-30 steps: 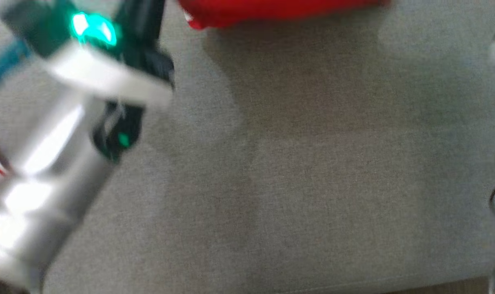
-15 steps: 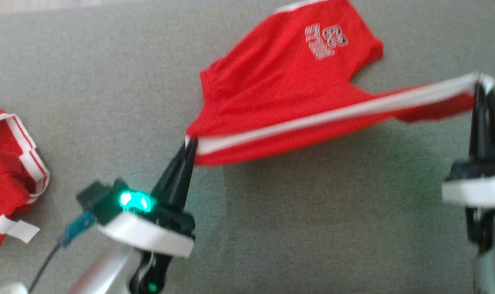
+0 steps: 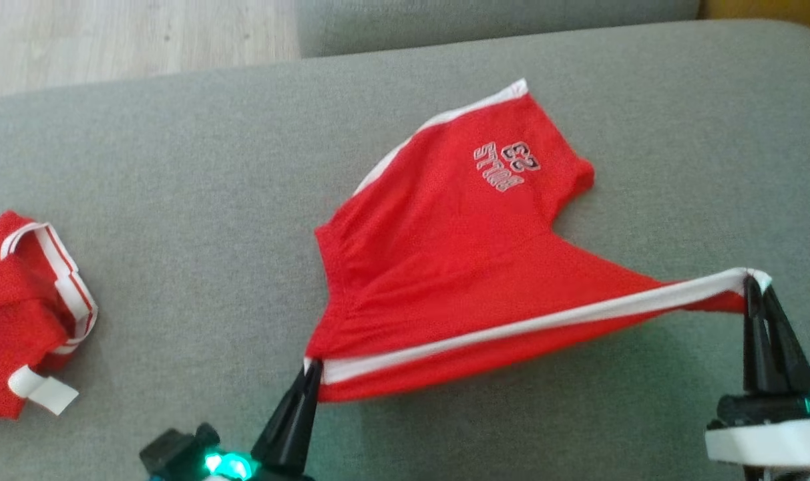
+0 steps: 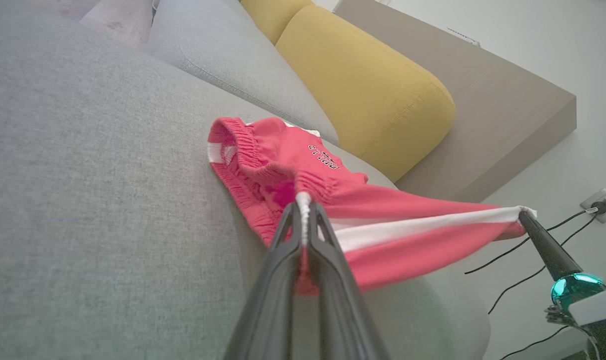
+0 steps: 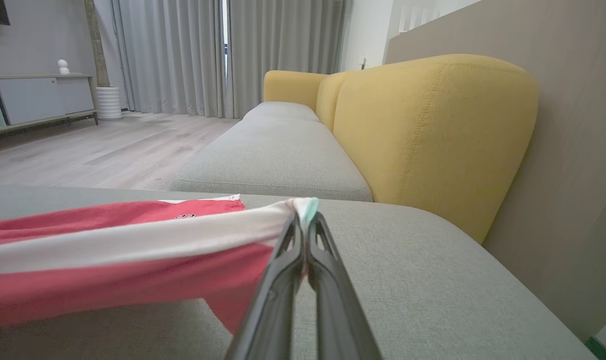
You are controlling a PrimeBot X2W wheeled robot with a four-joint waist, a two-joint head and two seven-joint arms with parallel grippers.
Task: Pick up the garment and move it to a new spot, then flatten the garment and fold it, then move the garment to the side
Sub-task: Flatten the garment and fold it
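I held the red shorts (image 3: 445, 260) by their white-striped edge (image 3: 511, 329), left tool (image 3: 313, 367) and right tool (image 3: 752, 284) each clamped shut on one end, so that edge ran taut left-to-right between them while the remainder trailed away forward, apparently resting on the grey sofa cushion (image 3: 177, 200).

A home living room: grey sofa (image 5: 273, 165), yellow cushions (image 5: 432, 135), long curtains (image 5: 183, 55).
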